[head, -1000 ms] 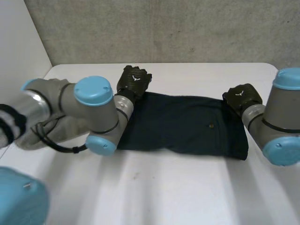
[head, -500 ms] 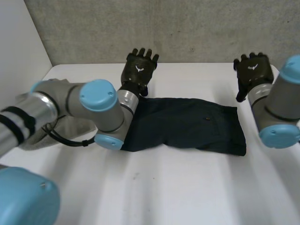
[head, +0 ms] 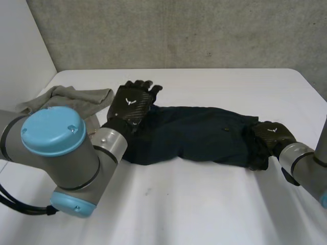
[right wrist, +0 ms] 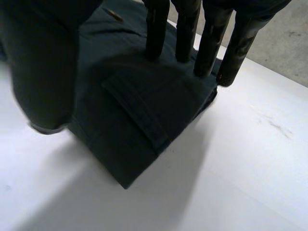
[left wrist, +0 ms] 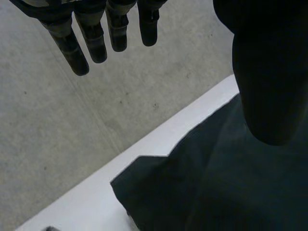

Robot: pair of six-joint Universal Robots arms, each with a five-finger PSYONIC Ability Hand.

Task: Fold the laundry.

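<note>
- Setting up a fold of the dark garment (head: 199,135), by my reading. It lies as a long band across the middle of the frame on the white surface (head: 194,209), with one hand at each end.
- Left hand (head: 130,103): left of centre, over the band's left end, back of the hand up, forearm rising from the lower left. Left wrist view: fingers (left wrist: 94,41) straight and spread, clear of the cloth, thumb above the fabric. Holds nothing.
- Right hand (head: 271,135): right side of the frame, low on the band's right end. Right wrist view: straight fingers (right wrist: 185,29) planted on top of the cloth, thumb (right wrist: 43,72) standing off its side edge. The end is straddled, not pinched as far as I can tell.
- Next move calls for the right hand closing on its end.
- Grey cloth (head: 71,99): bunched at upper left, just beside the left hand.
</note>
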